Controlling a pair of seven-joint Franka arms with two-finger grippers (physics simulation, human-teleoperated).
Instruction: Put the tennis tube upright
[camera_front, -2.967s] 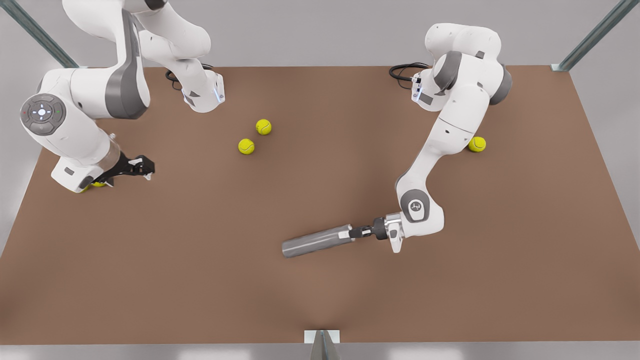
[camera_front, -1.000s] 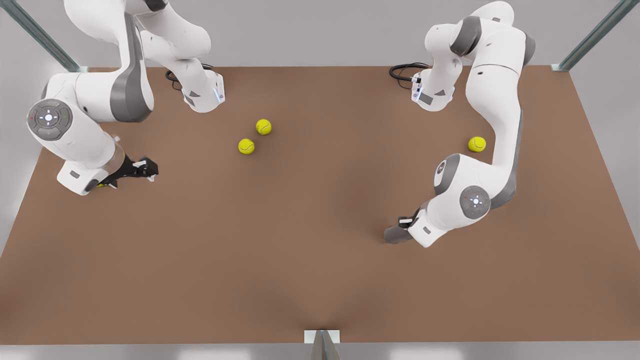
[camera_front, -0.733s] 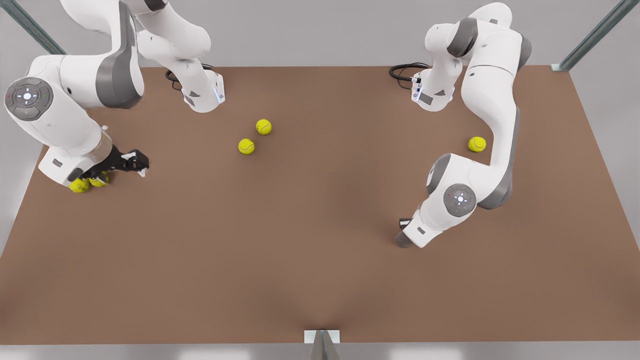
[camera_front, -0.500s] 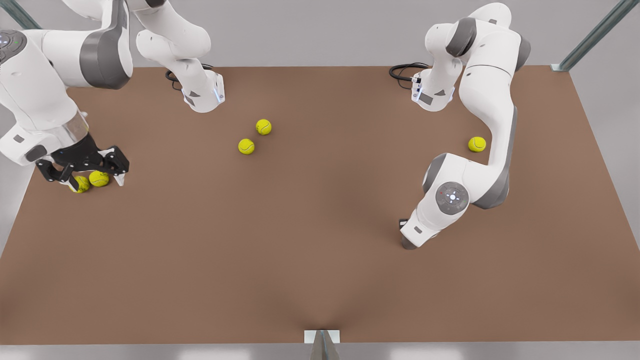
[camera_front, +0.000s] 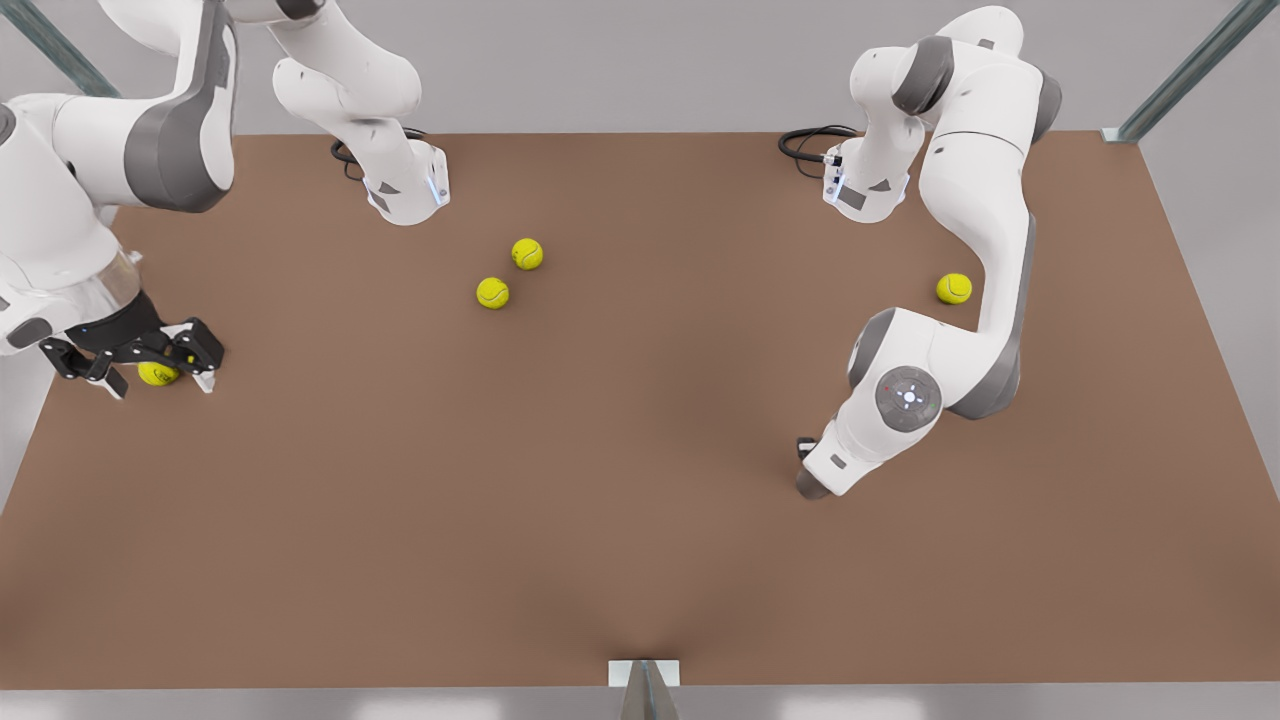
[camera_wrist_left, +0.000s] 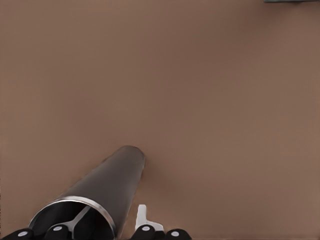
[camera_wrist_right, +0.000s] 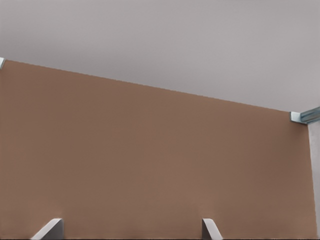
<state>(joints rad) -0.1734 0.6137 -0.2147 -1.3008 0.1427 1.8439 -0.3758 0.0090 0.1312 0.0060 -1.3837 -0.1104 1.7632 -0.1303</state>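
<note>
The left pincer (camera_wrist_left: 107, 231) is open astride the rim of the tennis tube (camera_wrist_left: 112, 187), standing below it on the tabletop (camera_wrist_left: 210, 100); pulling away off-plumb could topple it, while the right pincer (camera_wrist_right: 131, 231) waits apart.

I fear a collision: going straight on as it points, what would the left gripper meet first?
Probably the table: the left gripper, open astride the tennis tube at its rim, points down; the tube's far end seems to touch it. The right gripper waits open at the front view's left.
</note>
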